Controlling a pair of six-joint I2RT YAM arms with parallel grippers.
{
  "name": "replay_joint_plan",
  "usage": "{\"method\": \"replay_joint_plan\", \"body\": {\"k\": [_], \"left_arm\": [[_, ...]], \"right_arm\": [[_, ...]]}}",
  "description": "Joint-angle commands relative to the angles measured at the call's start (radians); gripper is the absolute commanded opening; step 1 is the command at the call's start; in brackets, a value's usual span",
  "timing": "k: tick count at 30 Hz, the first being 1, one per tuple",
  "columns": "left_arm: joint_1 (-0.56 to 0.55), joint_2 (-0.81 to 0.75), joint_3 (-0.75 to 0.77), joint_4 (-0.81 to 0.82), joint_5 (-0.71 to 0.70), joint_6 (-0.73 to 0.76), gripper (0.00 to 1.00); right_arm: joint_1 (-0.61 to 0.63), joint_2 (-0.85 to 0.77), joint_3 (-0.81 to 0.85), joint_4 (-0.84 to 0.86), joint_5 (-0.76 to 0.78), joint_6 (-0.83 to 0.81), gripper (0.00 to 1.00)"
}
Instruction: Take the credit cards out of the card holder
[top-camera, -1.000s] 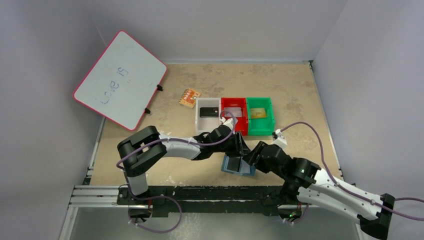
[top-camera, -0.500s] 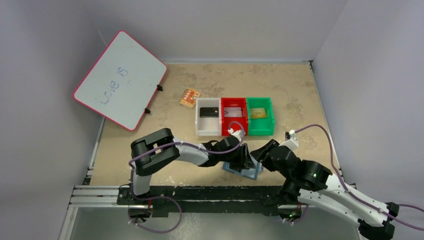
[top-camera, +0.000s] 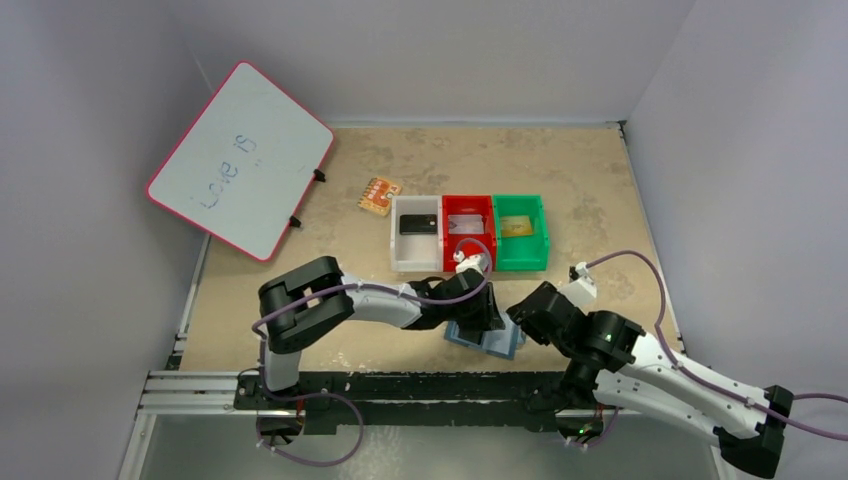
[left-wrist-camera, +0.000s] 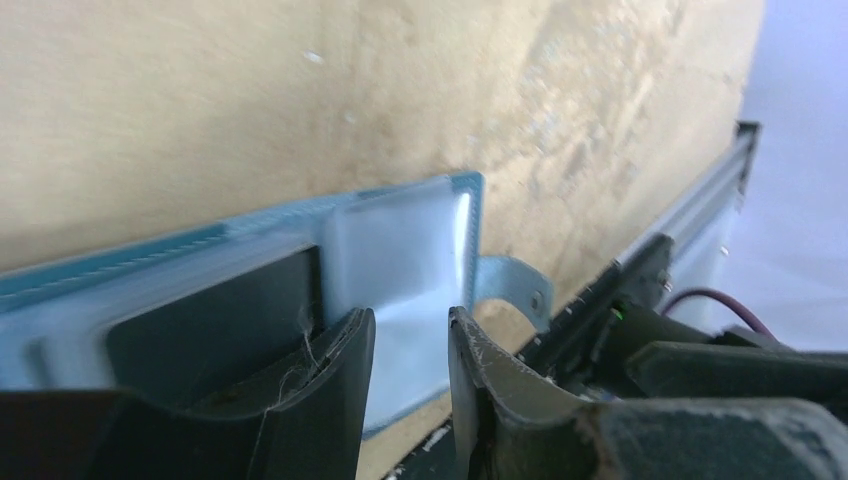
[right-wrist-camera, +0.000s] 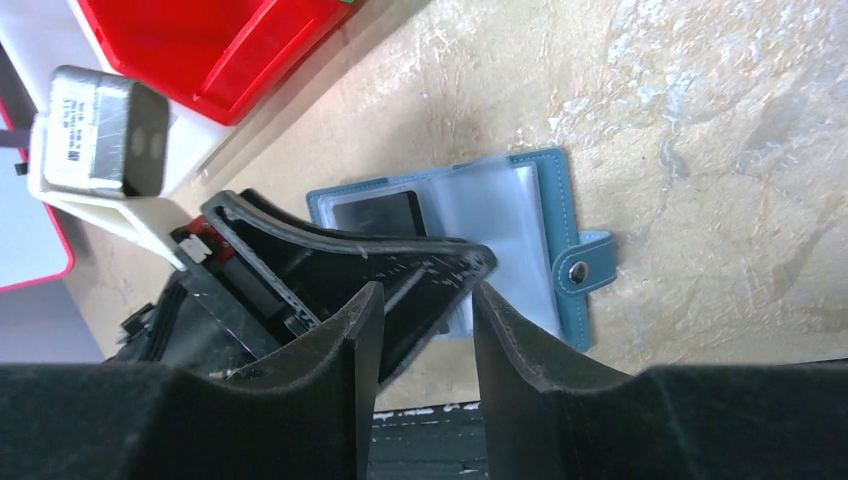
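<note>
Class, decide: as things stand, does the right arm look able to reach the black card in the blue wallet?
Probably not yet: the left pincer lies across the wallet, between the right pincer and the black card.

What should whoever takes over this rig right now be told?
Left gripper: open, empty, low over the open card holder.
Right gripper: open, empty, close beside the left one.
Done: black card in white bin, silver card in red bin, gold card in green bin.
Left to do: one dark card sits in a holder pocket; pull it out.
</note>
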Motion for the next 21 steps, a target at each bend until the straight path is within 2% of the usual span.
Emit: {"method": "replay_joint_plan", "body": {"k": [1,13,16,21], "left_arm": [[0.010,-0.017,0.021,-0.320,-0.269,0.082,0.34],[0.010,-0.046,0.004,-0.500,-0.434,0.036,0.33],[0.010,-0.090,-0.008,-0.474,-0.432,0.069,0.33],[0.010,-0.159,0.011,-0.400,-0.388,0.136,0.36]], "right_arm": [[-0.004,0.005,0.027,-0.039,0.070,0.059,0.40],[-0.004,0.065,0.024,0.022,0.056,-0.021,0.42],[-0.004,0.080,0.021,0.070,0.041,-0.066,0.42],[-0.005,0.095,0.005,0.200,0.003,-0.172,0.36]]}}
